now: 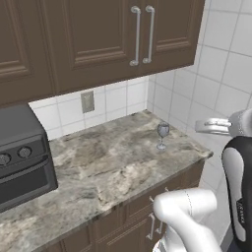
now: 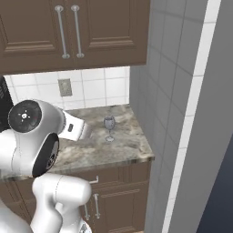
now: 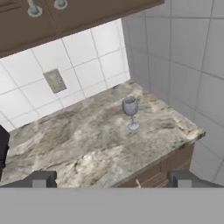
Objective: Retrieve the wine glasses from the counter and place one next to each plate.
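One wine glass (image 1: 163, 135) (image 2: 109, 128) (image 3: 131, 112) is standing upright on the counter (image 1: 108, 162) (image 2: 118, 150) (image 3: 78, 140), near its right end and close to the corner where the white tiled walls are meeting. The gripper (image 3: 111, 179) is hovering well apart from the glass, in front of the counter edge, with its jaws spread wide and grasping nothing. A dark oven (image 1: 22, 155) is sitting at the left of the counter. A wall outlet (image 1: 87, 102) (image 2: 65, 87) (image 3: 54, 80) is showing behind, and it seems to be grey, though it is small.
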Motion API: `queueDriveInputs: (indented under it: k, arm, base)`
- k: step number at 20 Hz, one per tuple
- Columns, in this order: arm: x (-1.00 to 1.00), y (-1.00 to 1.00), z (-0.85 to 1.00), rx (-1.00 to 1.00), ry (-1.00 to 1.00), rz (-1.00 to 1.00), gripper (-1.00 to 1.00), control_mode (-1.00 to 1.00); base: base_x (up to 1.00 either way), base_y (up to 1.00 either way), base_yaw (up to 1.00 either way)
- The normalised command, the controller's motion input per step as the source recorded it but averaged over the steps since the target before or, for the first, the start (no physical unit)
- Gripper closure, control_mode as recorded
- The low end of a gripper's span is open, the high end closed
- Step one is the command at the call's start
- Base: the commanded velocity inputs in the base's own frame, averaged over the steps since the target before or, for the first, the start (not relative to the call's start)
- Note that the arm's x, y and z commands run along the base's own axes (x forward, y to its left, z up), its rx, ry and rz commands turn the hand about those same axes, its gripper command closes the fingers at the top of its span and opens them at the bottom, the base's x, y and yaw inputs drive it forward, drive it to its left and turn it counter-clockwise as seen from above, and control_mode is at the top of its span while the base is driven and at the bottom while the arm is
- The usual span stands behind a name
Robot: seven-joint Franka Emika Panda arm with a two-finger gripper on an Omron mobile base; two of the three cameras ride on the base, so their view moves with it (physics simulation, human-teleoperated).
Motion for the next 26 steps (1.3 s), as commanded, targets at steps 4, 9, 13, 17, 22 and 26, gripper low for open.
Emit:
queueDriveInputs:
  k: [4,9,13,17,22,26]
  arm:
    - [0.26,0.01,-0.51,0.02,-0.02,0.0,-1.0,-1.0]
    - [0.6,0.0,-0.56,0.0,0.01,-0.01,-1.0,-1.0]
    - [0.85,0.09,-0.47,0.01,0.13,-0.1,-1.0,-1.0]
    - [0.72,0.37,-0.38,0.0,0.13,-0.21,-1.0,-1.0]
    - [0.81,0.35,-0.39,0.0,0.13,-0.24,-1.0,-1.0]
    - [0.72,0.28,-0.28,-0.08,0.04,-0.2,-1.0,-1.0]
  base:
    - [0.0,0.0,0.0]
    - [0.0,0.0,0.0]
    - [0.0,0.0,0.0]
    - [0.0,0.0,0.0]
    - [0.0,0.0,0.0]
    - [0.0,0.0,0.0]
